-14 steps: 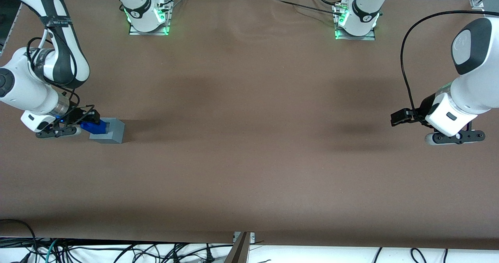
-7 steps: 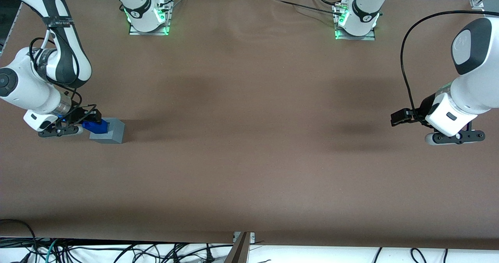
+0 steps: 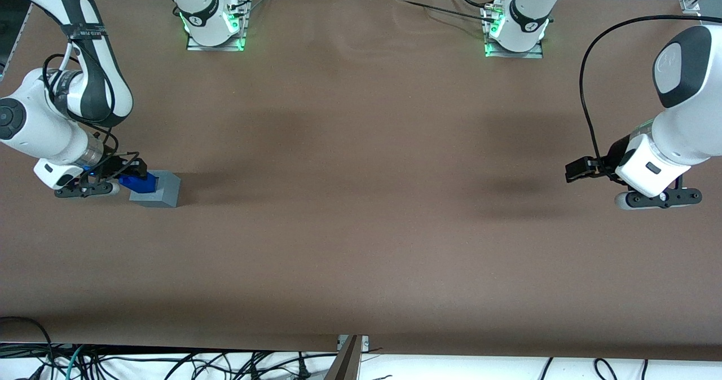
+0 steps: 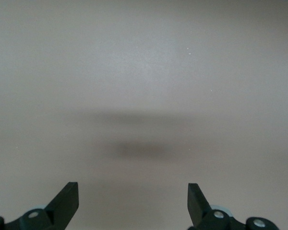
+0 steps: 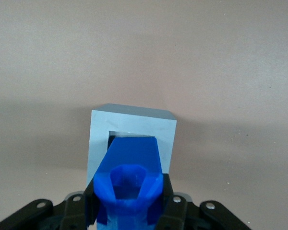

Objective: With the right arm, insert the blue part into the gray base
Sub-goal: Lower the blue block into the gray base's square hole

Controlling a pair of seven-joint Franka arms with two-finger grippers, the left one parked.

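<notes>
The blue part (image 5: 130, 163) is held between the black fingers (image 5: 169, 203) of the right arm's gripper (image 5: 128, 206), which are pinched against its two flanks near its upper, hollow end. Its lower end is seen reaching into the square recess of the gray base (image 5: 98, 139), though how deep it sits cannot be told. In the front view the blue part (image 3: 138, 182) is seen at the working arm's end of the worktop (image 3: 361, 228), touching the gray base (image 3: 161, 191) on the edge nearest the gripper (image 3: 127, 172), and it appears upright rather than tilted.

The blue part is judged to be light, rigid moulded plastic with smooth faces, so slipping or twisting in a two-point pinch is likely if side load is met at the rim of the recess. A hold on the flat opposing flanks, well above the end that enters the base, is judged best, since the mating end is left free and the part can be steered. The gray base is likewise taken to be light and stiff and is not clamped to anything visible, so it may be pushed along the worktop or tipped if the part is pressed in off-axis. A straight, gentle downward press is therefore called for. Neither piece looks fragile.
</notes>
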